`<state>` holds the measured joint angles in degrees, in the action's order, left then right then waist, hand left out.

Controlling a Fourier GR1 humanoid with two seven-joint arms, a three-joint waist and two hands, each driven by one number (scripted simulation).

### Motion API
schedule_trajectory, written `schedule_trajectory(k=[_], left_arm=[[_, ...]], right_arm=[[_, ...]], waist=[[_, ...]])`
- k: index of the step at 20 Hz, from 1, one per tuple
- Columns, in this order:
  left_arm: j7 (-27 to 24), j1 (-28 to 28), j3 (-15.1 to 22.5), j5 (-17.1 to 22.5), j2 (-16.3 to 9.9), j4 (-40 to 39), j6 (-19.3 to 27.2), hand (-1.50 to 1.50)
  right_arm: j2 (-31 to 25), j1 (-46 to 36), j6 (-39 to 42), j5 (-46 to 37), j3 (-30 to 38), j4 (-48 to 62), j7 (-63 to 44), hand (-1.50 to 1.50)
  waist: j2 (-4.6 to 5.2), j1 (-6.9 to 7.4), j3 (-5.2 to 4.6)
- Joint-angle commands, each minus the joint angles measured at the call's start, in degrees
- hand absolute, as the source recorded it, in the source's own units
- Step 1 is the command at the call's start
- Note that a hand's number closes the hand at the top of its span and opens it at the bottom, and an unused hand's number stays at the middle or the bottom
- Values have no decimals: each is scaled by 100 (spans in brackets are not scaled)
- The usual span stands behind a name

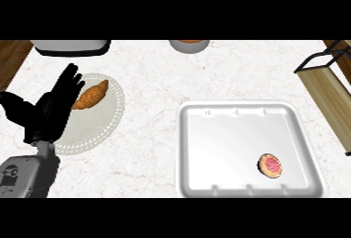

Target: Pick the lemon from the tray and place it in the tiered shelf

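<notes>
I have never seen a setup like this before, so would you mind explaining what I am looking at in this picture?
This is a single view from a humanoid robot's head, looking steeply down at a marble kitchen counter. The grey forearm with the black hand at the lower left is the robot's left hand; its fingers are straight and it holds nothing. The right hand is not in the picture.

On the counter, a white tray holds one small round item, pinkish inside with a brownish rim. The task calls it a lemon, though it does not look yellow here. To the left, a croissant lies on a round white plate, partly under the hand. At the right edge stands a wooden tiered shelf. Two objects at the top edge are cut off.
</notes>
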<state>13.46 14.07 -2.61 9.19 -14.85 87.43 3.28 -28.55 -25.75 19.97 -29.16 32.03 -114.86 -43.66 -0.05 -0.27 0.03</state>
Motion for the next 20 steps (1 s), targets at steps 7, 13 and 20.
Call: schedule_trajectory(k=[7,13,20], left_arm=[[14,267,-134,-84,47,-282,-111,0],[-201,302,-161,-194,174,-482,-174,0],[11,73,-227,-204,173,-149,-272,0]], right_arm=[[-466,723,-501,372,1005,1646,1870,150],[-1136,694,-282,860,1377,2220,2075,150],[-1198,989,-614,929,1364,2897,2954,150]], waist=[[11,19,0],[7,1,-3],[3,18,-2]])
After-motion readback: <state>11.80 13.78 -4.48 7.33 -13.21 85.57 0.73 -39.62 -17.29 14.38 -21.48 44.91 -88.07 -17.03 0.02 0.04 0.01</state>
